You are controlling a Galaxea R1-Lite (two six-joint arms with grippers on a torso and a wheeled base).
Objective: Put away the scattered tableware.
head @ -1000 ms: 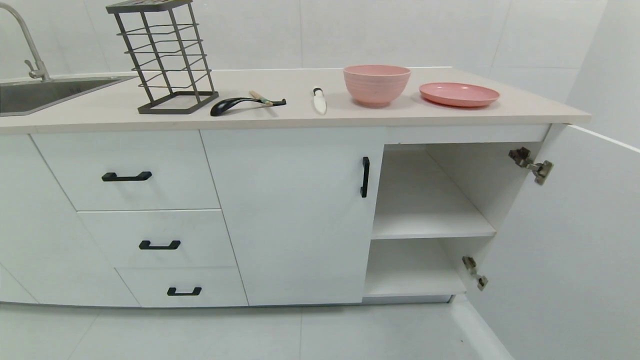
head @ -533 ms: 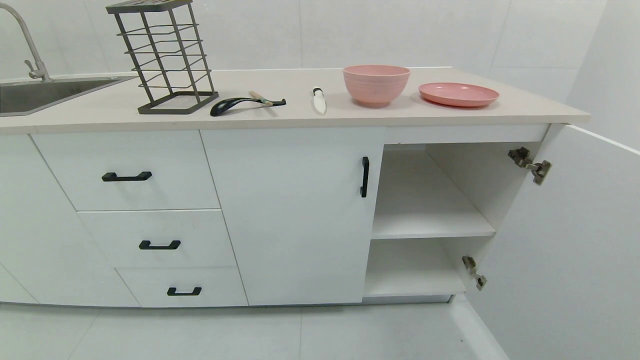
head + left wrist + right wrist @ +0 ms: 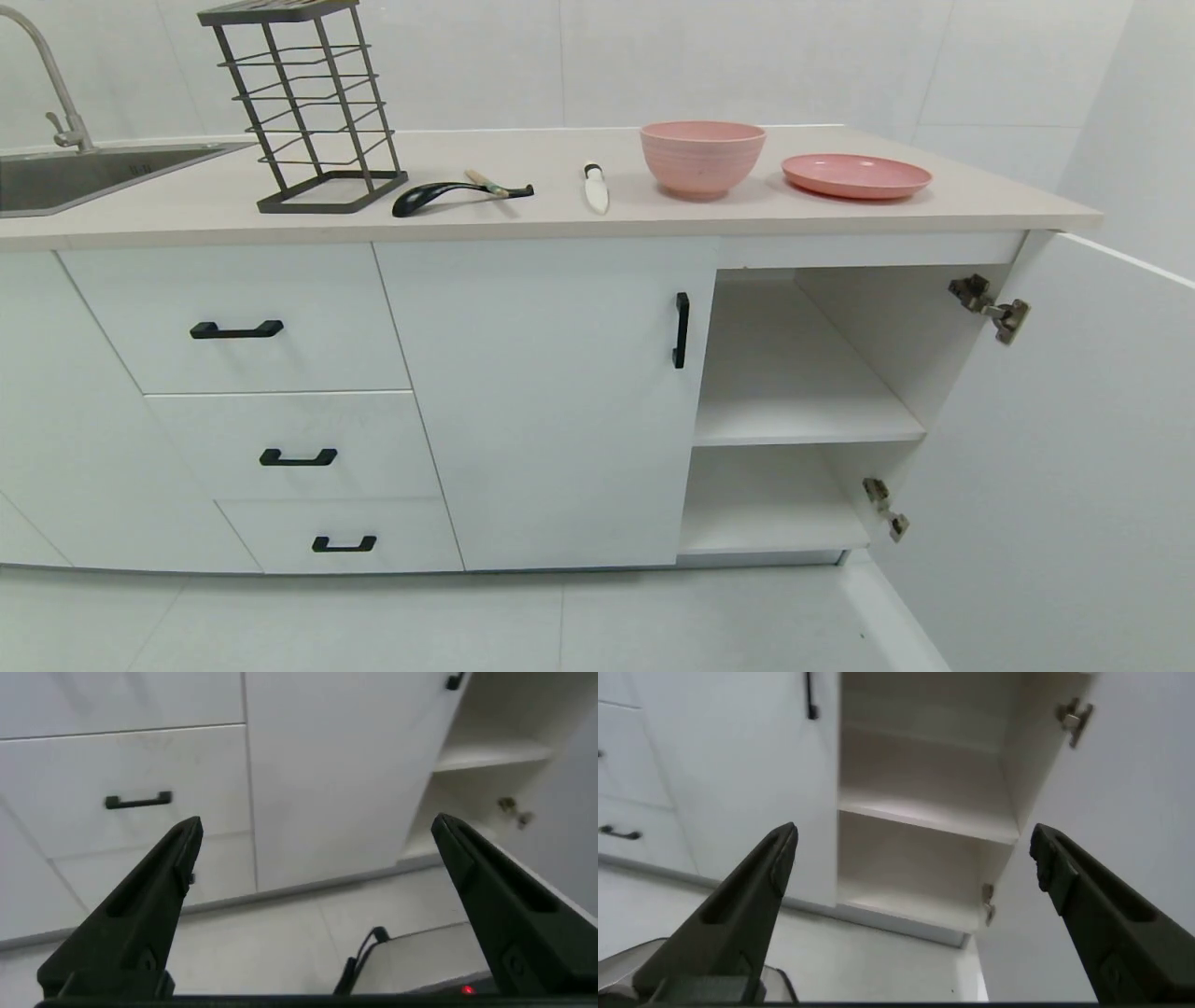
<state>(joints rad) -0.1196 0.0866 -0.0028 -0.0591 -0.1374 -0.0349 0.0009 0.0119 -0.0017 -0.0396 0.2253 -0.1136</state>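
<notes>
Tableware lies spread along the countertop (image 3: 187,213), none of it touched by the robot. A pink bowl (image 3: 702,157) stands upright towards the right end, with a pink plate (image 3: 857,175) flat just beside it on the far right, the two apart. Left of the bowl lies a white utensil (image 3: 596,187) with a dark tip. Further left lies a black ladle (image 3: 448,195), with a pale wooden piece (image 3: 485,179) crossing behind its handle; what that piece is, I cannot tell. A black wire rack (image 3: 308,103) stands next to the ladle, between it and the sink (image 3: 84,173).

Below the plate, the right-hand cabinet (image 3: 794,373) is open, its door (image 3: 1074,448) swung wide, and both shelves are bare.

Both arms are held up in front of the cupboards, higher than the counter. The left gripper (image 3: 316,826) points at the lower cabinet fronts and the floor, its fingers spread wide around nothing, with a drawer handle (image 3: 138,801) beyond one finger. The right gripper (image 3: 913,833) faces the open cabinet, its fingers likewise wide apart and holding nothing, with the shelves framed between them.
</notes>
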